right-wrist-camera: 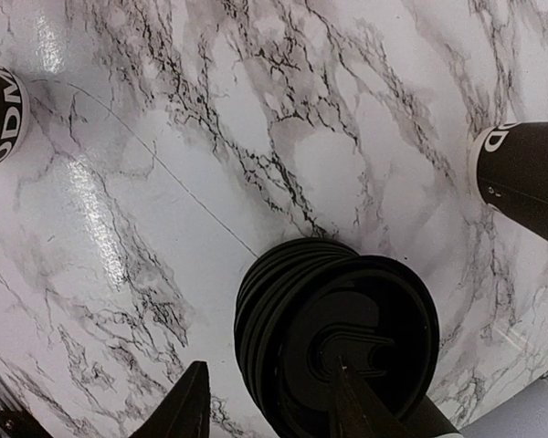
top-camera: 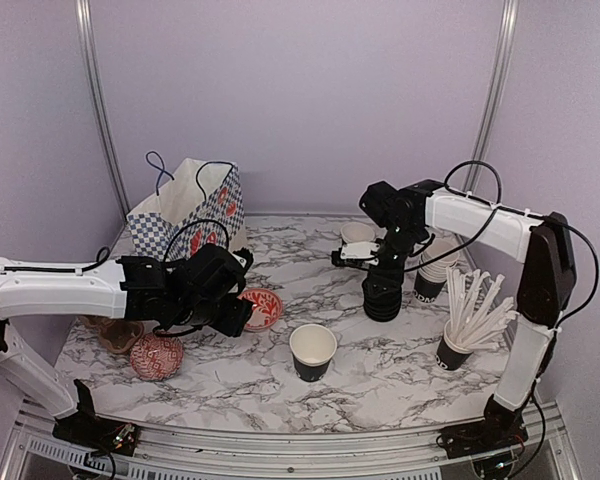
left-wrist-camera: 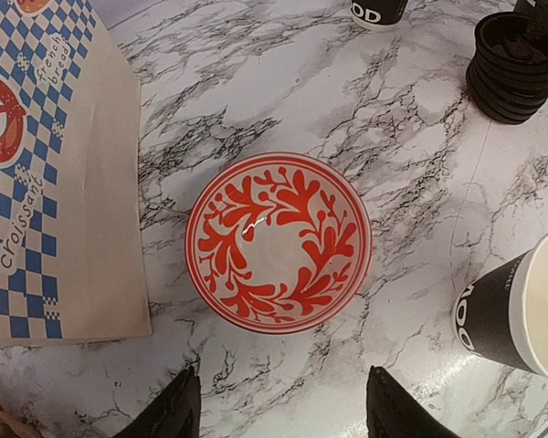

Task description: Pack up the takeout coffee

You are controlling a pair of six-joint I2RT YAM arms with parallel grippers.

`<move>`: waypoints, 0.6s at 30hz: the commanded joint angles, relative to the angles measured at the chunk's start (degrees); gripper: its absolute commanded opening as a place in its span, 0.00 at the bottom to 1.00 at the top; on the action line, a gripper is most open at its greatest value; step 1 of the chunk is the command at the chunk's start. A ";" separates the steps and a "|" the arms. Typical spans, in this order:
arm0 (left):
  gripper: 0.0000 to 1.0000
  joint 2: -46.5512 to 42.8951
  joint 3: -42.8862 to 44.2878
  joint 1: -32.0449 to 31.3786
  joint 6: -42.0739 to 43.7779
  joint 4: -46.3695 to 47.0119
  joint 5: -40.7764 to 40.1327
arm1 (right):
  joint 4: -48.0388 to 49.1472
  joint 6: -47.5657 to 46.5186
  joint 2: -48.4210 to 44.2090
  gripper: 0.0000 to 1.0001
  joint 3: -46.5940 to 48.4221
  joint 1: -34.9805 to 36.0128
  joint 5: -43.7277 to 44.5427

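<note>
Standing empty and lidless, the cup (top-camera: 313, 352) sat well apart on the surface (top-camera: 380, 375), left fingers (left-wrist-camera: 173, 411) released over an empty red bowl (left-wrist-camera: 279, 242), right fingers (right-wrist-camera: 190, 406) straddling the lid stack (right-wrist-camera: 384, 310), grip unclear.

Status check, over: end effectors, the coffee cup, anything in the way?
Left end effector open, empty, above red bowl. Right end effector open over lid stack. Centre cup unlidded. No obstruction seen around cup.
</note>
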 commanded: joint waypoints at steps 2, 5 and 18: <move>0.62 -0.59 -0.81 0.18 0.74 1.37 0.37 | -3.23 1.64 1.33 0.42 2.08 -0.38 -0.42; 0.62 -0.59 -0.95 0.18 0.89 1.47 0.45 | -3.34 2.20 2.02 0.38 2.30 -0.44 0.19; 0.62 -0.30 -1.81 0.18 0.97 2.03 0.35 | -4.99 2.88 3.45 0.13 4.41 -0.45 -0.60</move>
